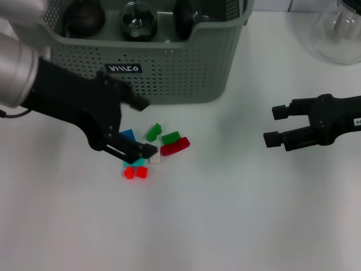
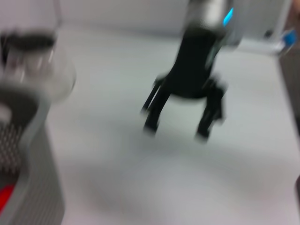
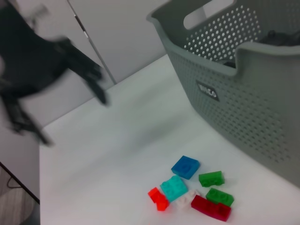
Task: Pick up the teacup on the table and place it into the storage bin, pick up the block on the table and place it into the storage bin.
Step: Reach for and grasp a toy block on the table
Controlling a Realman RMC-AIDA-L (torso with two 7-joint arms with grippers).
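The grey-green storage bin [image 1: 169,73] stands at the back of the table, also seen in the right wrist view [image 3: 243,108]. Three dark rounded vessels [image 1: 83,20] lie inside it; no teacup shows on the table. A cluster of small blocks lies in front of the bin: blue [image 1: 128,135], green [image 1: 153,132], dark red [image 1: 176,147], teal [image 3: 173,187] and red [image 1: 135,172]. My left gripper [image 1: 144,127] hangs open above the cluster's left side, holding nothing. Far to the right, my right gripper [image 1: 274,125] is open and empty.
A clear glass flask [image 1: 338,34] stands at the back right corner. In the left wrist view the flask [image 2: 33,61] sits beside the bin wall [image 2: 33,159]. White table [image 1: 214,214] stretches between the grippers and towards the front.
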